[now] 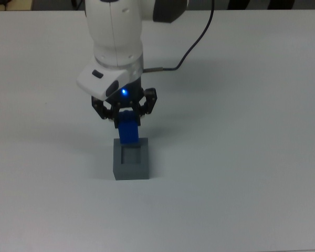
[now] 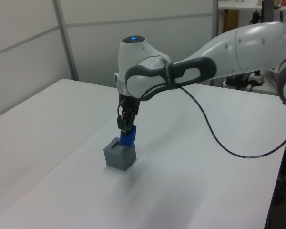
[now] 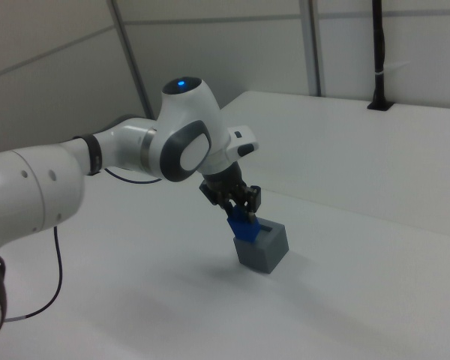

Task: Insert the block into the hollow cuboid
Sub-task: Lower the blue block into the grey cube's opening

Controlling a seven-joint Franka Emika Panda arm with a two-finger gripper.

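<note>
I see the claw (image 1: 127, 122) pinching the block (image 1: 128, 132) between its two dark fingers, its body pointing straight down from the white arm (image 2: 238, 47). The block, a small bright-blue cube, hangs clear of the desk (image 1: 241, 157), raised above the hollow cuboid (image 1: 130, 164). In the top view the block overlaps the far rim of the hollow cuboid, covering part of that wall, while most of the square recess shows uncovered below it. In the left view the block (image 2: 128, 136) sits just above the top of the hollow cuboid (image 2: 119, 155), toward the left view's right edge of it; I cannot tell whether the two touch. In the right view the block (image 3: 244, 227) appears at the upper corner of the hollow cuboid (image 3: 263, 247), on the right view's left side. The hollow cuboid, grey with thick walls, rests flat on the desk. A black cable (image 1: 194, 39) trails from the arm across the desk. A small blue light (image 1: 124, 93) glows just above the claw.
</note>
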